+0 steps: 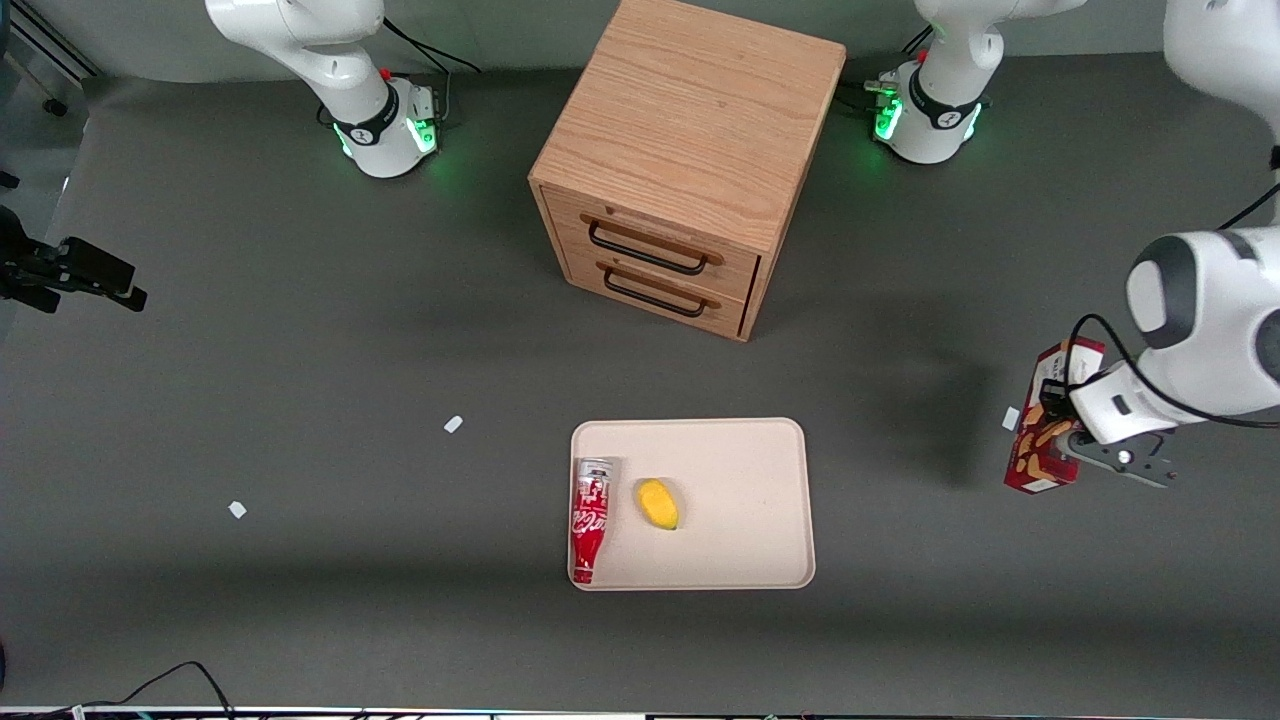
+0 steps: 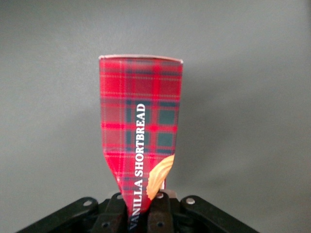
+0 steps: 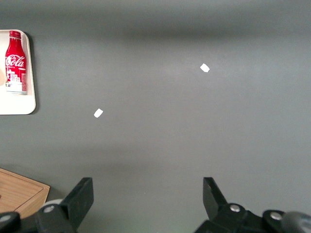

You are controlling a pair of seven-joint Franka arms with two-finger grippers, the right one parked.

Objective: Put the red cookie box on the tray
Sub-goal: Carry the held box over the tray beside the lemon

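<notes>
Gripper clamped on cookie box, toward working arm's end of table, well apart from tray. Tray holds cola bottle and yellow fruit. Cabinet farther from camera.

Your front view looks steeply down over the whole table; both wrist views face downward, only the right one sharing the tray with it.

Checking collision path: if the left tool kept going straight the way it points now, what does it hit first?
The red cookie box itself: the left tool is shut on its end. Past the box only bare grey table shows, though depth is unclear.
</notes>
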